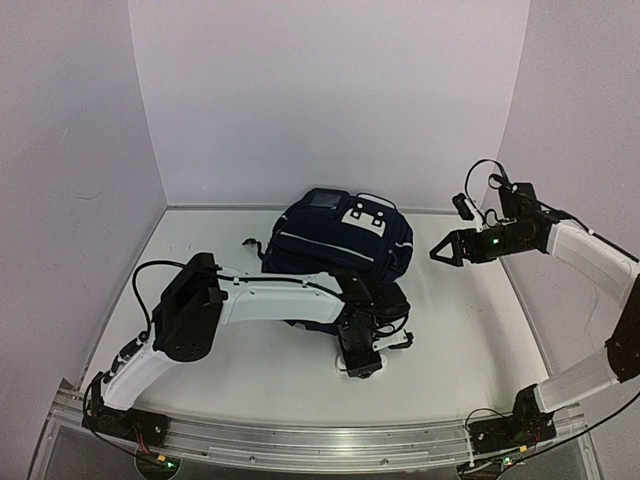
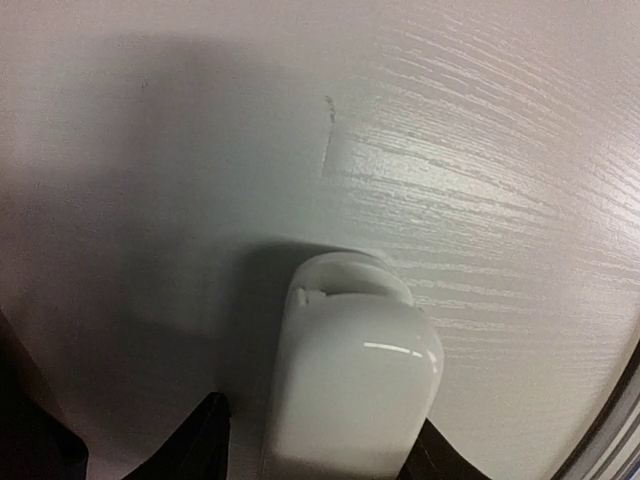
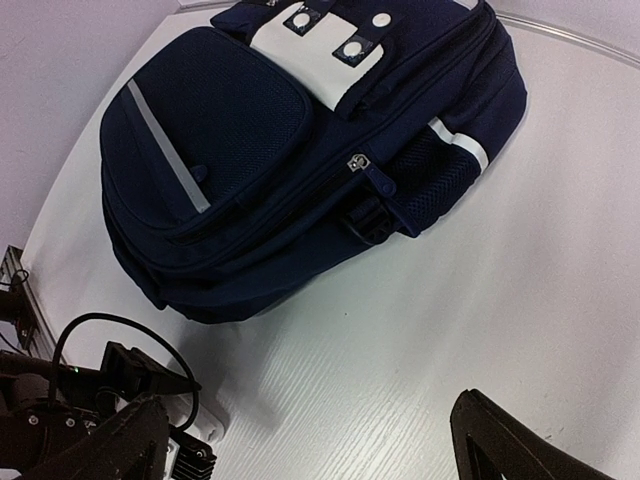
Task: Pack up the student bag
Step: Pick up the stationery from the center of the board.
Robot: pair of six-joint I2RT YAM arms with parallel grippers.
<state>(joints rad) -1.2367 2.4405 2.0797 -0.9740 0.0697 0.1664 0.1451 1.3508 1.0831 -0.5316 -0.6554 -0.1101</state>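
At the table's [image 1: 470, 330] twelve o'clock lies the student bag [image 1: 335, 245] — dark navy, white buckle patches, thin white stripe (grey label on top). At its six o'clock the left gripper [image 1: 362, 362] flanks a white object [image 2: 350, 390] — whether it grips, I cannot tell. At three o'clock the right gripper [image 1: 443, 250] hangs, jaws spread wide.

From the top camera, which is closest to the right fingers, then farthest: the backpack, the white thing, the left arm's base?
1. Backpack, just left of the right fingers.
2. White thing, middle, toward the front.
3. Left arm's base, front left corner.
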